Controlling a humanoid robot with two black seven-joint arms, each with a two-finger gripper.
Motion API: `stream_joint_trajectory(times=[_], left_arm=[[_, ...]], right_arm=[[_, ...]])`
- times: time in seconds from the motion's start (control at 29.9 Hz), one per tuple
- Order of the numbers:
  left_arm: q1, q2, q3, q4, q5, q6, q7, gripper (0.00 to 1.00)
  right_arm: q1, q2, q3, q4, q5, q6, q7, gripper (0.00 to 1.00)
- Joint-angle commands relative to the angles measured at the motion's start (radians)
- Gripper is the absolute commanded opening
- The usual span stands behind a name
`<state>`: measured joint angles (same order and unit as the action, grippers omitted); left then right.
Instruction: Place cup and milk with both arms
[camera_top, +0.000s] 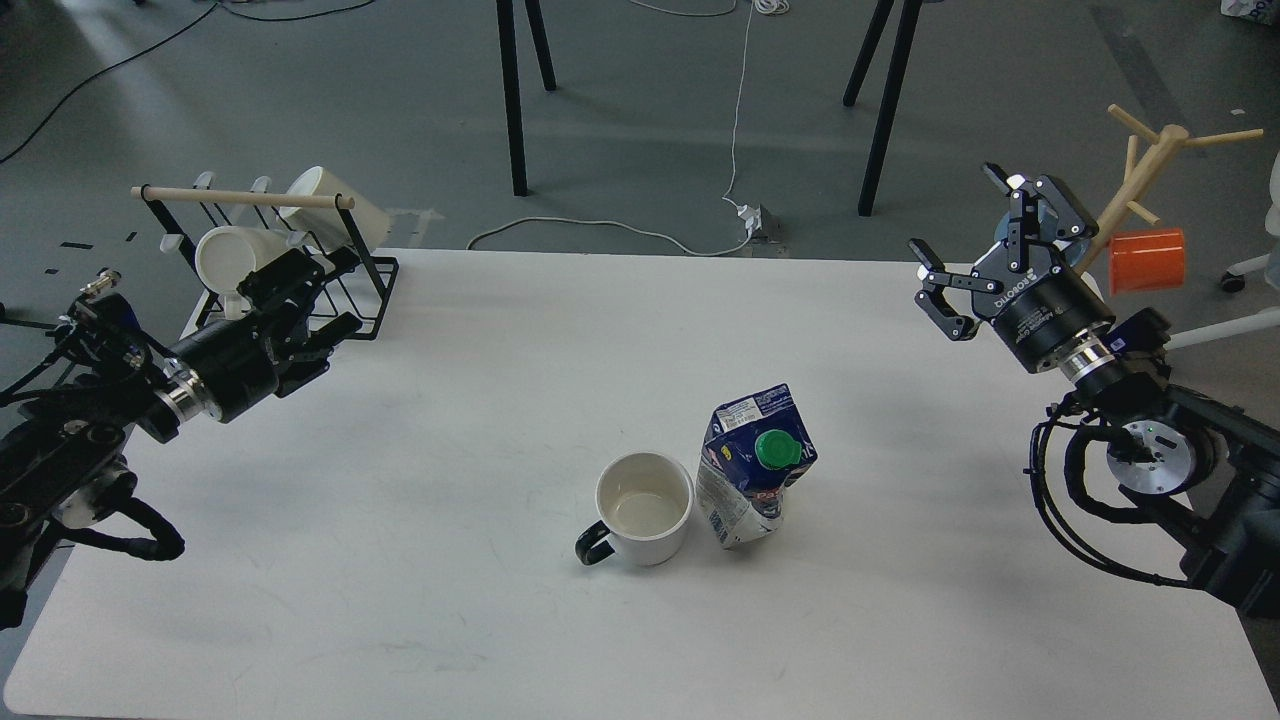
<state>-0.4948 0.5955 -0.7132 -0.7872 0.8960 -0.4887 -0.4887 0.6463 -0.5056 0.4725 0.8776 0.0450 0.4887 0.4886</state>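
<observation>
A: Two items on my bench (400, 450)?
B: Yes. Milk (755, 465) upright at center, cup (643, 508) just left of it, handle toward me.
A: Grippers?
B: My right gripper (968, 252) spread wide, empty, above the bench's right edge. My left gripper (325, 305) by the wire rack (372, 290); fingers unclear, can't tell.

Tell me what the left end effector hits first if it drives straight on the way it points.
Probably the black wire rack with white mugs: the left end effector points at it from close by, though depth is unclear.
</observation>
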Motion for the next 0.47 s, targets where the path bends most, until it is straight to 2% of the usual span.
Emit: stream_joint_trajectory(times=[0.0, 0.43], left_arm=[[0.001, -0.005, 0.009, -0.006, 0.000, 0.000, 0.000, 0.99], [0.007, -0.008, 0.009, -0.007, 0.000, 0.000, 0.000, 0.99]], right_arm=[[-0.005, 0.016, -0.002, 0.001, -0.002, 0.000, 0.000, 0.96], [-0.007, 0.030, -0.008, 0.000, -0.005, 0.000, 0.000, 0.96]])
